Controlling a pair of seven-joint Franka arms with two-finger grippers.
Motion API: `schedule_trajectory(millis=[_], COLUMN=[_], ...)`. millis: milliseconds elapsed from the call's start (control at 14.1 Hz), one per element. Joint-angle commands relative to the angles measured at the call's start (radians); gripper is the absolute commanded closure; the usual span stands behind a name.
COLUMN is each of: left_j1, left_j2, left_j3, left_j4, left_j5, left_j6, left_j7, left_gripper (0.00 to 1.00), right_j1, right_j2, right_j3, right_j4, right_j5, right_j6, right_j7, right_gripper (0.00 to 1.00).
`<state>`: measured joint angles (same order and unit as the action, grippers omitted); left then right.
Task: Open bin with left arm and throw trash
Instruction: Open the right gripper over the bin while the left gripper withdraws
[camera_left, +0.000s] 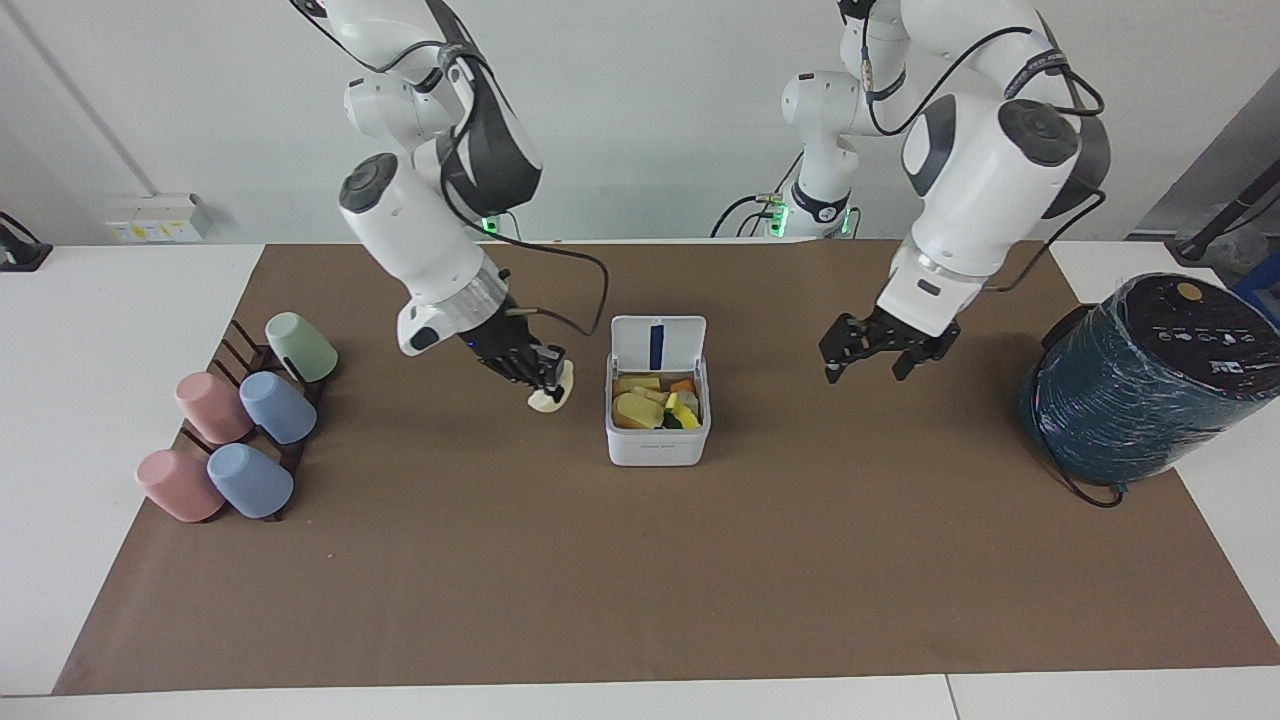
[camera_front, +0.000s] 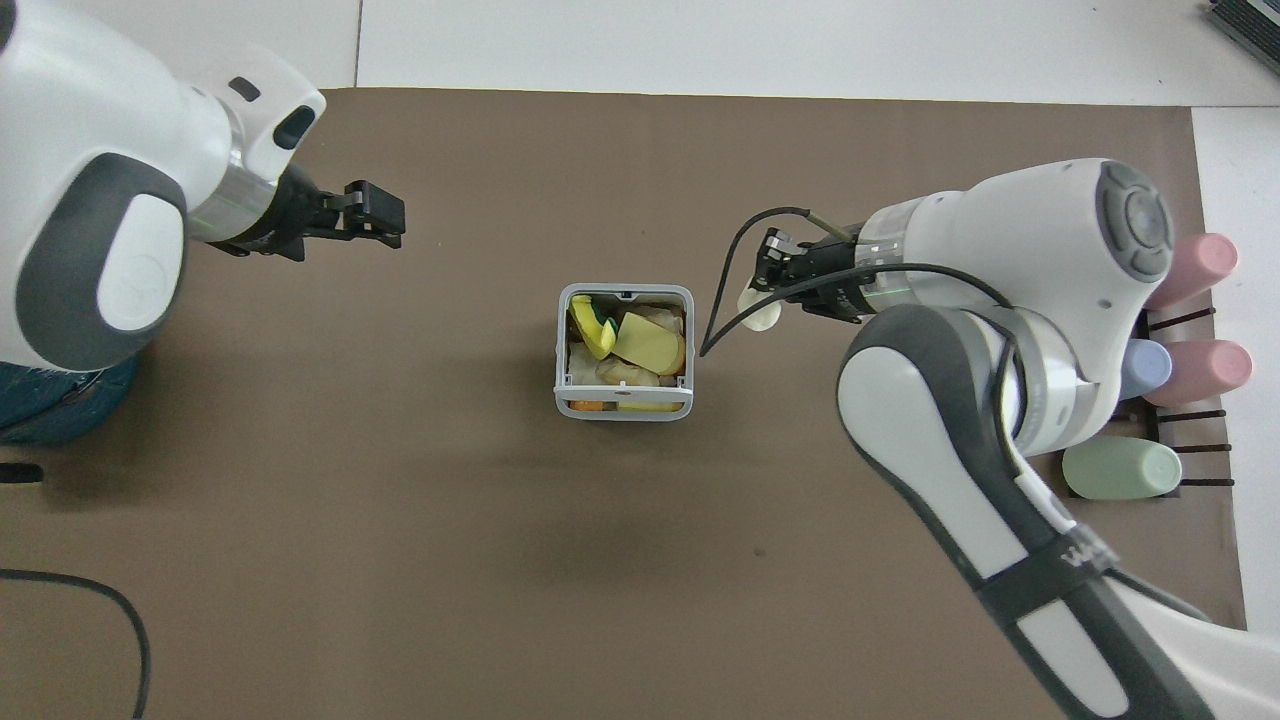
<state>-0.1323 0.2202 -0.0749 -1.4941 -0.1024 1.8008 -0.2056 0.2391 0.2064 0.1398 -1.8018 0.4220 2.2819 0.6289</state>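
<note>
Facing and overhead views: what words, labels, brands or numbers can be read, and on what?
No text reads clearly.
Right arm strap: white lettering, unreadable.
Bin front: small grey label, too small.
Teal cylinder top: white marks, too small.
Wall box: sticker, blurred.

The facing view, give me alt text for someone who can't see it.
The right gripper carries a cream-white lump over the mat beside the open white bin, which holds yellow and orange trash. The left gripper hangs open and empty between the bin and a dark teal cylinder. Pastel cups sit at the right arm's end.
</note>
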Motion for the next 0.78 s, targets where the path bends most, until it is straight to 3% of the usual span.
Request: schedule_trajectory(millis=[0, 142, 284, 355, 426, 568, 639, 710], left_j1=[0.060, 0.080, 0.085, 0.085, 0.083, 0.083, 0.083, 0.083], left_j2=[-0.054, -0.088, -0.125, -0.137, -0.148, -0.165, -0.168, -0.168], left_j3=[-0.012, -0.012, -0.012, -0.012, -0.012, -0.014, -0.014, -0.014], left_j4=[-0.003, -0.003, -0.008, -0.008, -0.011, -0.014, -0.014, -0.014], left_j5=[0.036, 0.085, 0.087, 0.087, 0.087, 0.089, 0.089, 0.090], left_j6=[-0.090, -0.148, -0.201, -0.231, -0.254, -0.294, -0.297, -0.293], left_j7=[0.090, 0.127, 0.129, 0.129, 0.127, 0.129, 0.129, 0.135], left_gripper=[0.00, 0.00, 0.00, 0.00, 0.00, 0.00, 0.00, 0.00], right_j1=[0.067, 0.109, 0.126, 0.146, 0.144, 0.143, 0.143, 0.143], right_j2=[0.044, 0.060, 0.080, 0.082, 0.082, 0.079, 0.079, 0.079], right_j3=[0.001, 0.001, 0.001, 0.001, 0.001, 0.000, 0.000, 0.000], right_j4=[0.013, 0.003, -0.005, -0.013, -0.020, -0.030, -0.030, -0.030], right_j5=[0.024, 0.024, 0.024, 0.024, 0.024, 0.023, 0.023, 0.020], right_j6=[0.059, 0.076, 0.090, 0.106, 0.108, 0.107, 0.108, 0.108], right_j7=[0.066, 0.068, 0.066, 0.066, 0.066, 0.063, 0.064, 0.064], right_gripper=[1.00, 0.98, 0.82, 0.70, 0.48, 0.12, 0.00, 0.00])
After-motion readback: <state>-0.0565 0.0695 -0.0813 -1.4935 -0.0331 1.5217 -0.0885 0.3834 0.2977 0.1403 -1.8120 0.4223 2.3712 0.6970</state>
